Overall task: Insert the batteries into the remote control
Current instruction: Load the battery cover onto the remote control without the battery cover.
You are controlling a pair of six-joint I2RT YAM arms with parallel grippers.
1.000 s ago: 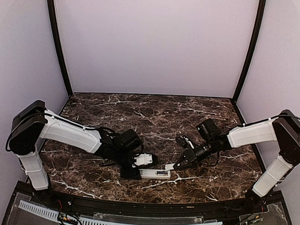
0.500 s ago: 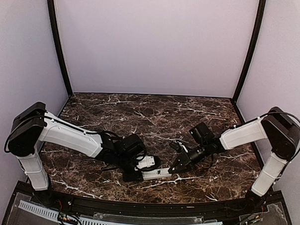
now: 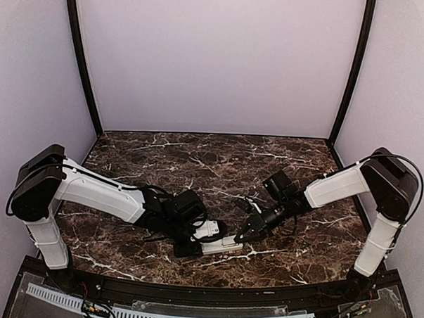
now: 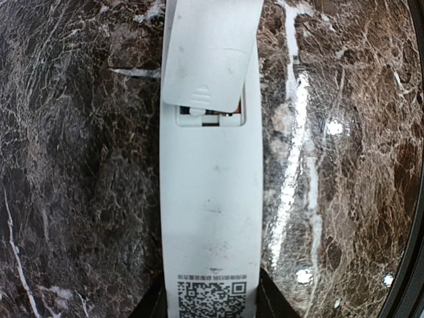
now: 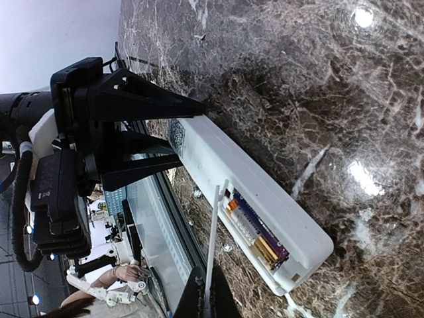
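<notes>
The left jaws are closed on the remote control (image 4: 209, 212), one dark finger (image 5: 152, 103) on each long side of its end. The remote lies back-up near the middle of the counter's (image 3: 198, 158) near edge, its length roughly along that edge. A QR code (image 4: 212, 296) is printed on the back at the gripped end; a line of small print runs beside it.

The right jaws are pinched shut on the thin white battery cover (image 4: 209, 53). They hold it by one edge, so the right wrist view shows it almost edge-on. The cover sits tilted at the remote's other end, lifted off the open compartment (image 4: 209, 116) and partly overlapping it. I cannot tell whether it touches the remote's body.

The batteries (image 5: 258, 232) lie side by side along the compartment, with purple and gold wrapping showing. Both arms reach inward from the counter's side edges and meet over the remote.
</notes>
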